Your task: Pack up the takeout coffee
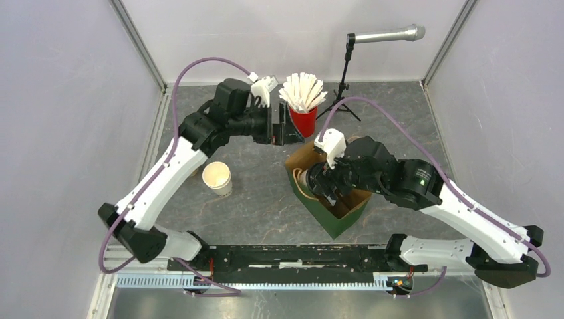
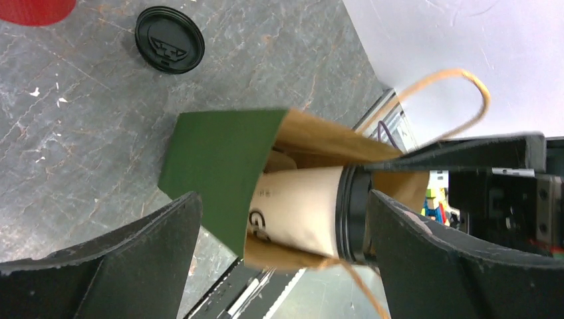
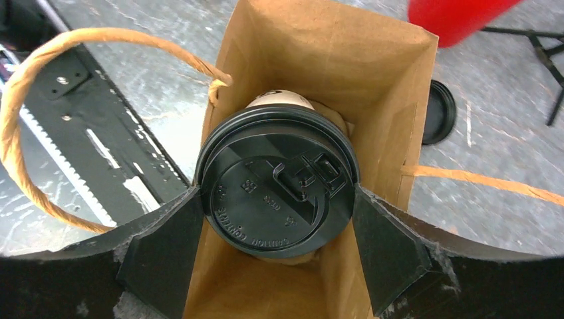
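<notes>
One takeout coffee cup (image 3: 276, 193), white with its black lid on, hangs inside a brown paper bag (image 3: 319, 60) with a green outside (image 1: 336, 222). My right gripper (image 3: 276, 191) reaches into the bag from above, its fingers (image 3: 166, 246) pressed on both sides of the lid. The left wrist view shows this cup (image 2: 299, 212) sideways in the bag's mouth. A second white cup (image 1: 217, 176) stands open and lidless left of the bag. Its loose black lid (image 2: 169, 40) lies flat on the table. My left gripper (image 1: 282, 129) hovers open behind the bag, holding nothing.
A red cup of white sticks (image 1: 302, 109) stands just behind the bag, close to my left gripper. A microphone on a black tripod (image 1: 344, 73) is at the back. Paper bag handles (image 3: 40, 86) loop out to the sides. Grey walls enclose the table.
</notes>
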